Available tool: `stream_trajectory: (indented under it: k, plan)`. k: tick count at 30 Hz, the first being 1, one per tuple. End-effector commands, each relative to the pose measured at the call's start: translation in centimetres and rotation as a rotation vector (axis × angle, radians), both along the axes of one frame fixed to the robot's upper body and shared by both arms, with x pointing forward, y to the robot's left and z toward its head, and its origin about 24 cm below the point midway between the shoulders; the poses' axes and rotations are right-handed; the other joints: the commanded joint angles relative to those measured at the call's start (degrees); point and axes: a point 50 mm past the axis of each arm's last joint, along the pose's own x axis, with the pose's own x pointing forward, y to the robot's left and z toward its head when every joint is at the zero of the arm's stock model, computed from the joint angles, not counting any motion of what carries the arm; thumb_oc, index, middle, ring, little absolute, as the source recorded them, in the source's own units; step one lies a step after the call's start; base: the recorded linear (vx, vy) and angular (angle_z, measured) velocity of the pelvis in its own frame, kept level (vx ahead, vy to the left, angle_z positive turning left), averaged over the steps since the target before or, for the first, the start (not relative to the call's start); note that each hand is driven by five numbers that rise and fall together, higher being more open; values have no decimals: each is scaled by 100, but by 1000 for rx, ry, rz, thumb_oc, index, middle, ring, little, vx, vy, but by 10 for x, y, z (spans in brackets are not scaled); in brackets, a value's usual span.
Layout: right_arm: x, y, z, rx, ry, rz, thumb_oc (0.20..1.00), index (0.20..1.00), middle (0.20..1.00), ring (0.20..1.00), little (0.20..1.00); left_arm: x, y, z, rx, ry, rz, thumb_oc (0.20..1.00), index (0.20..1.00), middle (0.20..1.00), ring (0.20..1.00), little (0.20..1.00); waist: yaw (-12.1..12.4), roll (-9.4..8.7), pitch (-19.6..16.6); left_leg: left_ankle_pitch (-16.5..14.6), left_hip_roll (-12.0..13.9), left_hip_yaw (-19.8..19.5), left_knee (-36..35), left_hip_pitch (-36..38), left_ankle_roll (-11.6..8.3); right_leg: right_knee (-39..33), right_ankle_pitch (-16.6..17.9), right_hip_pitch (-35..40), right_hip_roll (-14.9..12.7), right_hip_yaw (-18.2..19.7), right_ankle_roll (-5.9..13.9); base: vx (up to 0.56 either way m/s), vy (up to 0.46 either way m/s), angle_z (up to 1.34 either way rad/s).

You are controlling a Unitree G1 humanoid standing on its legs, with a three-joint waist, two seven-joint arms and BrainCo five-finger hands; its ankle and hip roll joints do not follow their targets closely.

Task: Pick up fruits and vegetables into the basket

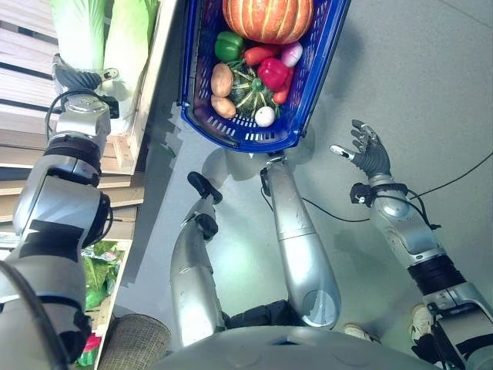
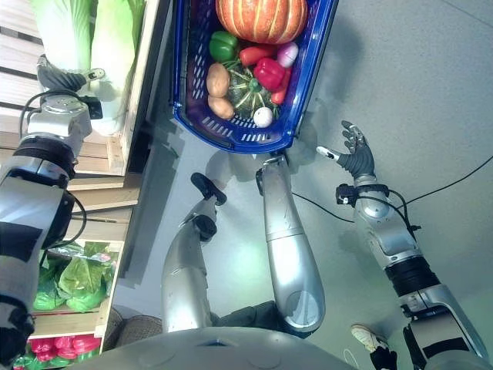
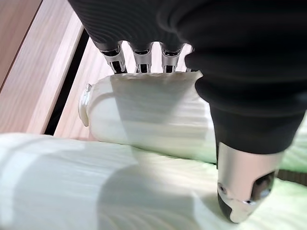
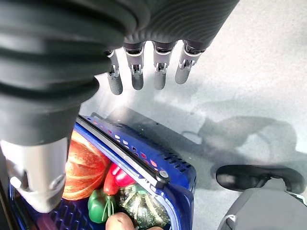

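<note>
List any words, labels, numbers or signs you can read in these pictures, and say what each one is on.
None can be read.
The blue basket and the pumpkin, peppers and potatoes in it show no print.
The wooden crate and the pale cabbages under the left hand carry no label.
The right hand, open over the grey floor, shows no marking.
</note>
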Motion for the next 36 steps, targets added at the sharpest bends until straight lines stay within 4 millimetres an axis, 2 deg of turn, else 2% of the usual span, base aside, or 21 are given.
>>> stream_trajectory:
  k: [1, 4, 9, 10, 12, 13, 23, 27, 30, 34, 36]
  plan:
    - [-6, 5, -1, 38, 2, 28, 1000, 1000, 1000, 1000, 1000, 4, -37, -71, -415, 155, -256, 1000, 1000, 1000, 1000, 1000, -458, -4, -198, -890, 17, 53, 1287, -656, 269, -508, 240, -81, 137, 104, 346, 0, 0, 0]
    - [-6, 5, 1, 43, 9, 28, 1000, 1000, 1000, 1000, 1000, 3, -48, -85, -531, 184, -362, 1000, 1000, 1000, 1000, 1000, -453, -13, -198, -919, 26, 35, 1354, -739, 294, -481, 247, -150, 163, 129, 329, 6, 4, -1]
    - [-6, 5, 4, 42, 9, 37, 1000, 1000, 1000, 1000, 1000, 3, -59, -91, -598, 170, -466, 1000, 1000, 1000, 1000, 1000, -451, -29, -198, -946, 44, 35, 1401, -813, 326, -465, 249, -203, 204, 152, 313, 8, 13, -3]
    - [-6, 6, 4, 41, 10, 39, 1000, 1000, 1000, 1000, 1000, 4, -63, -92, -608, 160, -497, 740, 740, 740, 740, 740, -450, -32, -198, -947, 44, 33, 1405, -820, 334, -464, 252, -208, 213, 161, 310, 10, 19, -4]
    - [-6, 5, 5, 36, 10, 40, 1000, 1000, 1000, 1000, 1000, 4, -68, -92, -613, 152, -523, 423, 423, 423, 423, 423, -448, -35, -198, -965, 38, 27, 1421, -826, 348, -449, 248, -217, 220, 170, 306, 6, 11, -2]
    - [-7, 4, 6, 31, 8, 41, 1000, 1000, 1000, 1000, 1000, 5, -70, -92, -605, 143, -547, 200, 200, 200, 200, 200, -444, -38, -198, -973, 35, 26, 1421, -819, 362, -444, 246, -210, 223, 165, 303, 10, 24, -3]
    - [-13, -3, 13, 1, -23, 47, 1000, 1000, 1000, 1000, 1000, 6, -76, -89, -499, 120, -595, 200, 200, 200, 200, 200, -433, -11, -198, -985, -14, 30, 1357, -585, 393, -425, 199, -25, 168, 172, 276, 3, 16, 2]
    - [-17, 1, 20, -33, -81, 72, 1000, 1000, 1000, 1000, 1000, 4, -75, -90, -465, 71, -587, 200, 200, 200, 200, 200, -389, -5, -198, -956, -43, 33, 1251, -362, 391, -499, 184, 203, 118, 132, 282, -5, 9, -1]
    - [-20, 5, 30, -43, -142, 108, 1000, 1000, 1000, 1000, 1000, 1, -74, -89, -423, 34, -577, 200, 200, 200, 200, 200, -346, 7, -198, -937, -72, 33, 1160, -176, 392, -571, 173, 401, 75, 87, 288, -3, 0, -1]
    - [-25, 13, 55, -82, -273, 201, 1000, 1000, 1000, 1000, 1000, -5, -68, -87, -336, -58, -556, 200, 200, 200, 200, 200, -250, 39, -198, -929, -131, 30, 1003, 188, 389, -689, 132, 784, -19, -26, 300, 0, 0, 0]
    - [-29, 17, 72, -69, -365, 271, 1000, 1000, 1000, 1000, 1000, -11, -68, -82, -236, -131, -553, 200, 200, 200, 200, 200, -146, 65, -198, -941, -164, -16, 927, 428, 391, -771, 106, 1061, -88, -101, 321, -36, -31, 3]
